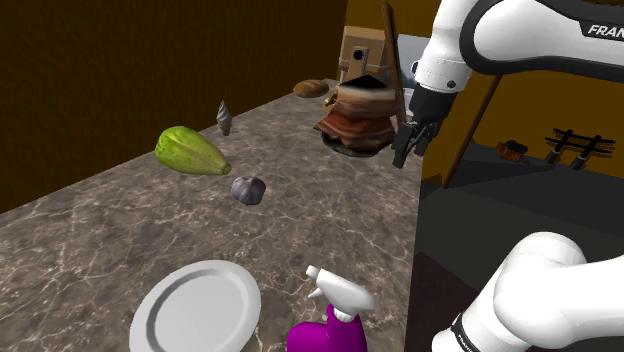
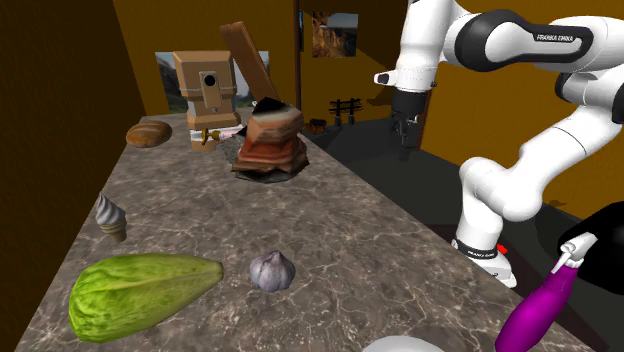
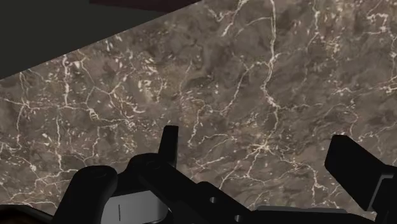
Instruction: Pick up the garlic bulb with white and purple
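Observation:
The garlic bulb (image 1: 248, 189) (image 2: 272, 270) is pale grey with a purple tint and lies on the brown marble counter (image 1: 120, 230), near the tip of a green vegetable (image 1: 190, 150). My black gripper (image 1: 410, 145) (image 2: 405, 130) hangs above the counter's edge, far from the bulb and beside a brown layered object (image 1: 358, 120). In the wrist view the gripper (image 3: 261, 153) is open over bare marble (image 3: 242, 76), with nothing between its fingers.
A white plate (image 1: 196, 308) and a purple spray bottle (image 1: 330, 320) (image 2: 540, 305) stand near the stand's end. An ice cream cone (image 2: 111, 217), a bread loaf (image 2: 148, 133) and a wooden box figure (image 2: 205, 95) sit farther along. Beyond the counter edge the floor drops away.

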`<state>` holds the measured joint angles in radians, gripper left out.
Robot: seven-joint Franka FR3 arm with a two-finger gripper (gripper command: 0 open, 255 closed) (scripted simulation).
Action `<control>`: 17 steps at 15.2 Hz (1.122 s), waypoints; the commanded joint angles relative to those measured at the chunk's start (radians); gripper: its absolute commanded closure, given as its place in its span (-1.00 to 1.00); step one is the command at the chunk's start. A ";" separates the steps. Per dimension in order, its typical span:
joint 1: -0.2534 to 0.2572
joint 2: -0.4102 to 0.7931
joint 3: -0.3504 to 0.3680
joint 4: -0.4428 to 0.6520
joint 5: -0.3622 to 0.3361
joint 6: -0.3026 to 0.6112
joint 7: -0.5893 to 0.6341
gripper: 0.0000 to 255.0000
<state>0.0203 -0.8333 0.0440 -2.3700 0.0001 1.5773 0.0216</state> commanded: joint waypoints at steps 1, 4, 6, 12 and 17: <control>0.000 0.000 0.000 0.000 0.000 0.000 0.000 -1.00; -0.006 0.048 0.116 0.014 0.003 0.049 0.132 -1.00; -0.015 0.092 0.193 0.034 -0.002 0.079 0.222 -1.00; -0.075 0.282 0.429 0.148 -0.075 0.137 0.508 -1.00; -0.158 0.513 0.640 0.306 -0.225 0.122 0.783 -1.00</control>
<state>-0.1211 -0.3673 0.6414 -2.0963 -0.1887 1.7066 0.7416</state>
